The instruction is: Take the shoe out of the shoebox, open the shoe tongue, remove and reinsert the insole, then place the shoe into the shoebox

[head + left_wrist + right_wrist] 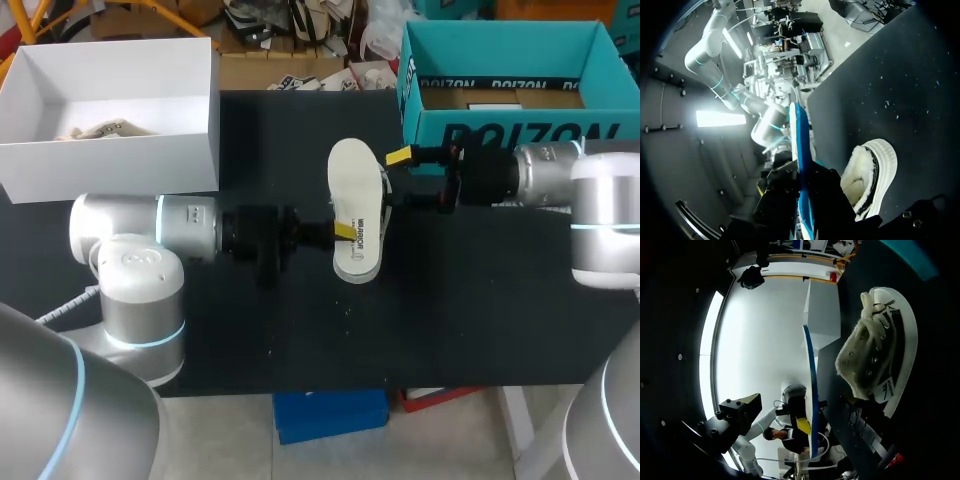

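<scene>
Insole point(798, 131) seemingly pinched by left hand point(345, 231), shoe point(871, 172) beside.

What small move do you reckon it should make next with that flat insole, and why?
Probably hold the insole still for the right gripper to take. The left gripper holds the insole clear of the shoe, which lies on the table with its fleecy opening exposed.
</scene>
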Controlling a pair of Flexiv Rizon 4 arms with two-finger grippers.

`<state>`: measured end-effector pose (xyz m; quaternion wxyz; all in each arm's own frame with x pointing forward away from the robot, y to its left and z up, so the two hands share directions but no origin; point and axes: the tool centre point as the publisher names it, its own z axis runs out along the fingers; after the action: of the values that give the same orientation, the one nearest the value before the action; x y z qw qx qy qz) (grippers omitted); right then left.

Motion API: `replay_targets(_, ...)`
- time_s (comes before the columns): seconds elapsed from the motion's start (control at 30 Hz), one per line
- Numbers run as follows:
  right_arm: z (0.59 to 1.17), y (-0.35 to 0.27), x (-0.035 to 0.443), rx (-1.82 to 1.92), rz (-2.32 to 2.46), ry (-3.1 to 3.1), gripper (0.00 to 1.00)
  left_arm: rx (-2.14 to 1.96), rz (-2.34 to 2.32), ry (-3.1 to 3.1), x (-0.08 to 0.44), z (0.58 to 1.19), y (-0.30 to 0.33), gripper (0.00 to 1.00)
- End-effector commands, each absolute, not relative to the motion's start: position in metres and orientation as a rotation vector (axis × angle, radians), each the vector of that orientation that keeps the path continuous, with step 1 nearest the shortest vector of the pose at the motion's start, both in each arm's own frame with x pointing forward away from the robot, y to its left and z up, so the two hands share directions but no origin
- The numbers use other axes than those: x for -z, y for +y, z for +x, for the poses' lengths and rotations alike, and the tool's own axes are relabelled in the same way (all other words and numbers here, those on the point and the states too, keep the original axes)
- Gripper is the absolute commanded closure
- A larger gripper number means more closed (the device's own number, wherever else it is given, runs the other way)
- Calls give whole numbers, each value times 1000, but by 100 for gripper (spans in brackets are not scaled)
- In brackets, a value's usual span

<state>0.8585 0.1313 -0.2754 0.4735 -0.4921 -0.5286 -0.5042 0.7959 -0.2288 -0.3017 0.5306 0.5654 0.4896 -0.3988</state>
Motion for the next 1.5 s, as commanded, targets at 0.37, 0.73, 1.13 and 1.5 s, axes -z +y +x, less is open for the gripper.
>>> replay_targets(0.37, 849, 154, 278, 1156, -1200, -1342, 0, 944, 1347, 1169, 302, 795, -229, 100)
replay_targets(0.73, 849, 158, 281, 1136, -1241, -1342, 55, 944, 1347, 1169, 302, 795, -229, 100)
replay_targets(1.13, 844, 164, 295, 1133, -1249, -1295, 64, 944, 1347, 1169, 302, 795, -229, 100)
replay_targets(1.5, 849, 166, 296, 1153, -1242, -1296, 100, 944, 1347, 1169, 302, 795, -229, 100)
